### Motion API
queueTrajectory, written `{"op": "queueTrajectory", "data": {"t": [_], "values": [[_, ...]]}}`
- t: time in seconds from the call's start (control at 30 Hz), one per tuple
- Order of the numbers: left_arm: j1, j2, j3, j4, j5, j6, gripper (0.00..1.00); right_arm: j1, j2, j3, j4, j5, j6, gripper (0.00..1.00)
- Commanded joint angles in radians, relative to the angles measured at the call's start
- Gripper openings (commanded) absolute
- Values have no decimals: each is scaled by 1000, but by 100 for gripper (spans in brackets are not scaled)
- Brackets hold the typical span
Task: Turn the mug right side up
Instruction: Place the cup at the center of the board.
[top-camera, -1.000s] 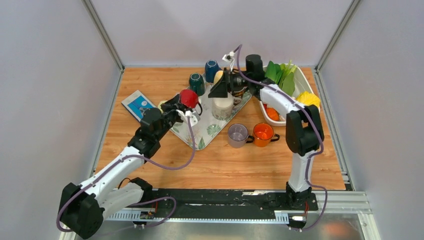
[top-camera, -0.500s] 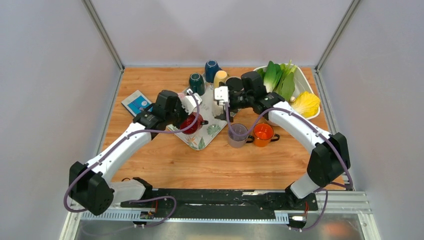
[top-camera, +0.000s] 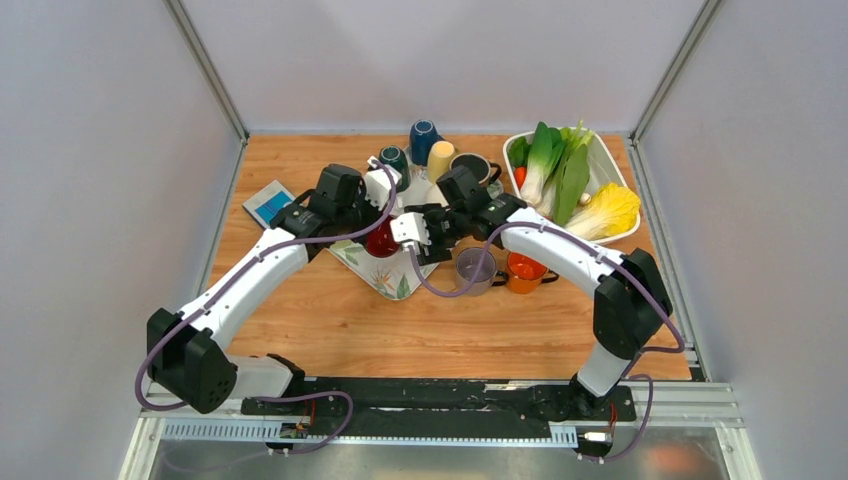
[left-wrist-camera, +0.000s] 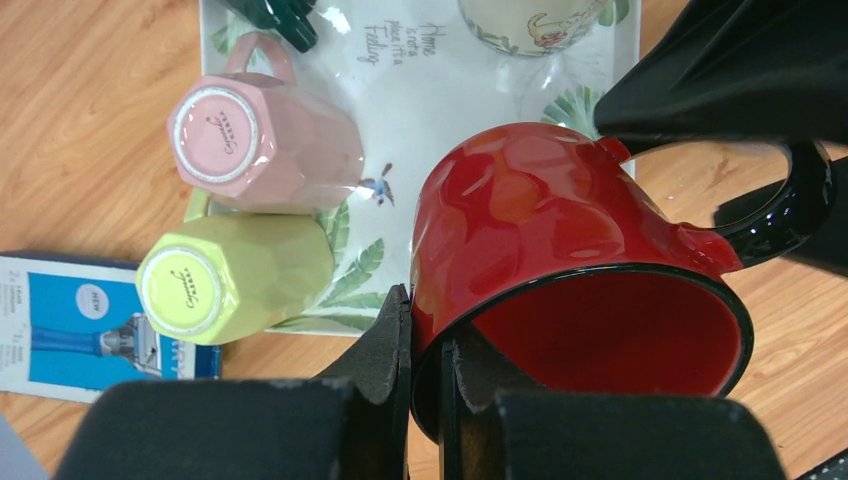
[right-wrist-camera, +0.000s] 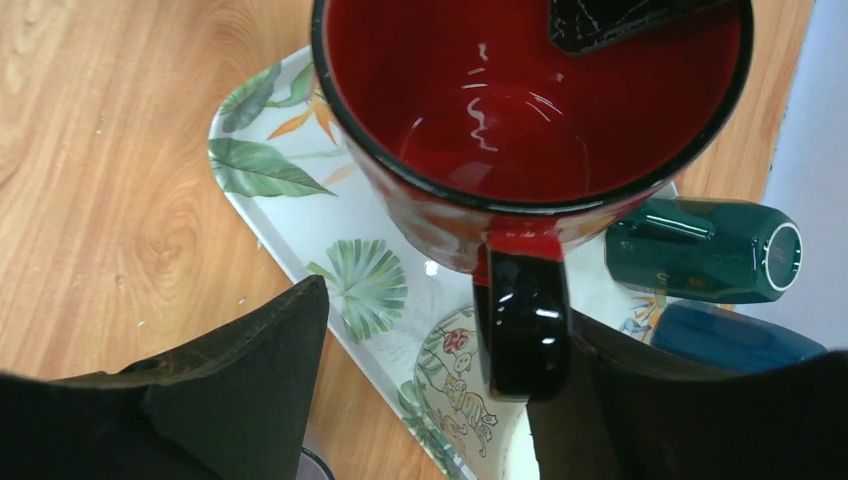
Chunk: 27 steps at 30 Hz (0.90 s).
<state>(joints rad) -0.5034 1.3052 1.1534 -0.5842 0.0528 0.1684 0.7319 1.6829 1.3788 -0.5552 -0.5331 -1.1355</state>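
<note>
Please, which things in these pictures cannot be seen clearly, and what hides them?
1. Right wrist view: whether the right gripper touches the glossy red mug's black handle; finger and handle merge, black on black.
2. Left wrist view: the top edge cuts off the cream patterned mug and the dark green mug.
3. Top view: the left gripper and right gripper cover most of the red mug.
4. Left wrist view: the blue carton's print is too small.

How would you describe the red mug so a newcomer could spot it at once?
Find the leaf-patterned tray in the middle of the wooden table. Over it the left gripper pinches the red mug by its rim. It alone is glossy red with a black rim and handle; the pink mug and yellow-green mug beside it stand upside down.
</note>
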Motion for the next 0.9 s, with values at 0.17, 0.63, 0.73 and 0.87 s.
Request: {"op": "queueTrajectory", "data": {"t": [0.17,0.63,0.73,0.87], "values": [[2,-8,56,22,-6,-41,0,54,63,106,49,114,16,59],[10,4,112,7,75,-43,40,84,96,108,61,194,-57,0],[24,-3,118,9,97,-43,64,65,83,96,70,183,-25,0],[76,-31,133,20,151,-54,72,24,42,71,75,151,27,0]]}}
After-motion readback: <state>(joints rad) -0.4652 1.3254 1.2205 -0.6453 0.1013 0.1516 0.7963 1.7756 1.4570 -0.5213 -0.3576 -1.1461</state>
